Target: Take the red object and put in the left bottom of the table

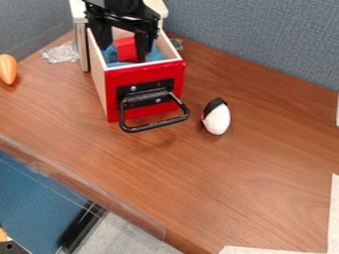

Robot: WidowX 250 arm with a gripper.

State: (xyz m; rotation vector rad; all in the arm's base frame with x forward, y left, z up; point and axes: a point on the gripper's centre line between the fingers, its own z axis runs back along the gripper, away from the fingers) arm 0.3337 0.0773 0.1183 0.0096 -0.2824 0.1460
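While the hand (123, 53) hangs over the open drawer (145, 72), its fingers wide apart, the red object (126, 48) sits inside by some blue material (156, 54), and a black-and-white egg-shaped thing (217, 120) lies on the table (232, 173)

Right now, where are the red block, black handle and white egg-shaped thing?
Red block (126, 51): camera view, visible side.
Black handle (156, 124): camera view, front bar.
Egg-shaped thing (218, 120): camera view, white lower part.
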